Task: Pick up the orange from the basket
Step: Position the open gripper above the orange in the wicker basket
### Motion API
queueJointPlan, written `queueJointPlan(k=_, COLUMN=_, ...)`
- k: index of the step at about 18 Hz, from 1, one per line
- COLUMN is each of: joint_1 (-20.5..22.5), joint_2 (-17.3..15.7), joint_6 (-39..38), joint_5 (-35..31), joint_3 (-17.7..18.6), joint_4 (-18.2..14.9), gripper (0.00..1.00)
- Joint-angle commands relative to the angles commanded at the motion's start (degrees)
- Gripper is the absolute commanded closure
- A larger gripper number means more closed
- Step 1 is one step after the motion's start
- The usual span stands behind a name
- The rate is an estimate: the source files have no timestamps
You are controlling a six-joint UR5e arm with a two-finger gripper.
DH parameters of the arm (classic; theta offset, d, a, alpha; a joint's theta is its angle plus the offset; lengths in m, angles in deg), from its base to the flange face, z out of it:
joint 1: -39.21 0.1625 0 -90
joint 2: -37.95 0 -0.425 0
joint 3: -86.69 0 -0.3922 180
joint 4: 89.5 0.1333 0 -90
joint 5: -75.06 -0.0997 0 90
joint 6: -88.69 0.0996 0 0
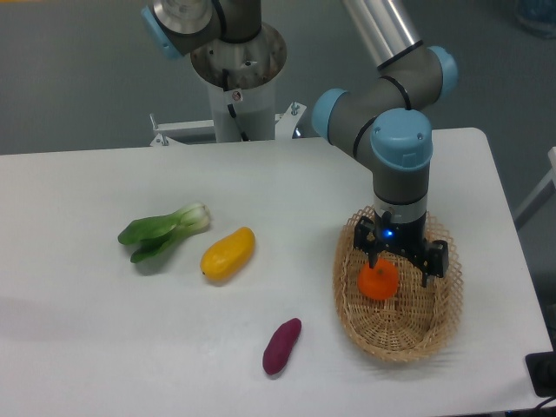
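The orange is small, round and bright, and lies inside the oval tan wicker basket at the right of the table. My gripper points straight down into the basket, directly over the orange. Its jaws are spread wide. The left finger is at the orange's upper left edge, and the right finger stands apart from the fruit on its right. The orange's top is partly hidden by the gripper body. The orange appears to rest on the basket's floor.
An elongated yellow mango-like fruit and a green bok choy lie at the table's middle left. A purple sweet potato lies near the front. The robot's base stands at the back. The table's right edge is close to the basket.
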Motion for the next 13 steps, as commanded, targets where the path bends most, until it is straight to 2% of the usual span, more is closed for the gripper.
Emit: queueJointPlan(k=13, joint_1=0.1, joint_2=0.2, joint_6=-1.1, joint_5=0.9, joint_3=-0.4, joint_4=0.3, gripper=0.00)
